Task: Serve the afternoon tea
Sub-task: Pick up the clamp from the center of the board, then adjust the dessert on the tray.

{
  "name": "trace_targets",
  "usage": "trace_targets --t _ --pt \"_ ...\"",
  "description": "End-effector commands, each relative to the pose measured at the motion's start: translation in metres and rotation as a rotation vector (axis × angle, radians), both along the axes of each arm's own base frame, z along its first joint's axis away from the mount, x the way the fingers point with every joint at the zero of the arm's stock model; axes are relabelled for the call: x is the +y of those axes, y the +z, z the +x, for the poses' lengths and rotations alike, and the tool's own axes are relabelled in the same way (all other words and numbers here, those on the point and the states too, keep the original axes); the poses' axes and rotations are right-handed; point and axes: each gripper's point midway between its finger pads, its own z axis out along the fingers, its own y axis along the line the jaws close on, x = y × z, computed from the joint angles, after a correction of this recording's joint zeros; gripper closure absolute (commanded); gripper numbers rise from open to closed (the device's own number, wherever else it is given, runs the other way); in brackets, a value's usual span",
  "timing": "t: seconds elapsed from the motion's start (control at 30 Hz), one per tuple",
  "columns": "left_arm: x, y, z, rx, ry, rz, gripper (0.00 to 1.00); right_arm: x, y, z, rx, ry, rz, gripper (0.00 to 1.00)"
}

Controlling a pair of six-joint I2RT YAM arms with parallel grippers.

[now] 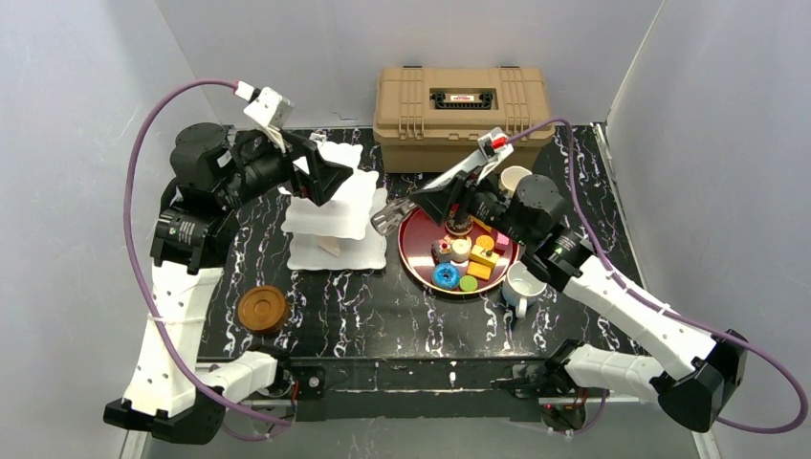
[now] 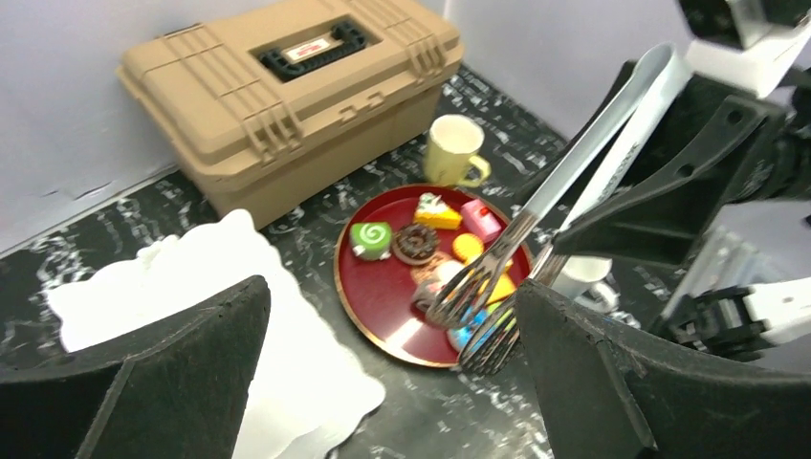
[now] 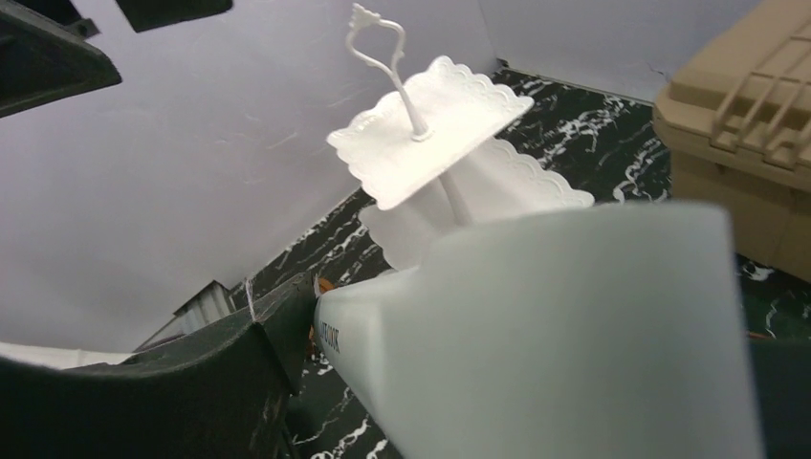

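The white three-tier stand stands left of centre, and my left gripper hovers open over its top tiers with nothing between its fingers. Toy pastries lie on the dark red tray: a blue donut, a green roll, a yellow cake and a pink cake. My right gripper is shut on the white handle of metal-tipped tongs, whose tips hang over the tray's left side. The cream-yellow mug is behind the tray, the white mug in front.
A tan plastic case sits at the back centre against the wall. A stack of brown round coasters rests at the front left near the left arm's base. White walls close in both sides of the black marbled table.
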Motion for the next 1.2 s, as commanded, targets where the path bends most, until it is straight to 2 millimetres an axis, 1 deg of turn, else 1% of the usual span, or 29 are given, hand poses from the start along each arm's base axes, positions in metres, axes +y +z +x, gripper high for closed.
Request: trace_targets --t 0.0,0.1,0.33,0.53,0.67,0.8,0.9,1.17 --pt "0.018 -0.011 -0.002 -0.069 0.032 0.168 0.02 -0.018 0.004 0.011 -0.033 -0.084 0.011 0.65" --pt "0.023 -0.016 -0.002 -0.088 0.041 0.221 0.02 -0.024 -0.004 0.017 -0.021 -0.116 0.001 0.65" --pt "0.031 -0.036 0.001 -0.023 0.068 0.278 0.02 -0.044 -0.03 0.034 0.003 -0.215 -0.078 0.66" --pt "0.032 -0.04 -0.002 -0.019 0.065 0.282 0.02 -0.067 -0.057 0.047 0.013 -0.308 -0.178 0.66" --pt "0.032 -0.041 -0.002 -0.012 0.065 0.282 0.02 -0.08 -0.079 0.055 0.018 -0.371 -0.262 0.66" --pt "0.032 -0.043 -0.002 -0.006 0.067 0.288 0.02 -0.083 -0.099 0.058 0.03 -0.38 -0.317 0.65" --pt "0.033 -0.043 -0.002 -0.004 0.068 0.285 0.02 -0.084 -0.112 0.059 0.039 -0.383 -0.349 0.63" --pt "0.032 -0.04 -0.002 -0.007 0.068 0.275 0.02 -0.09 -0.132 0.062 0.044 -0.41 -0.397 0.62"
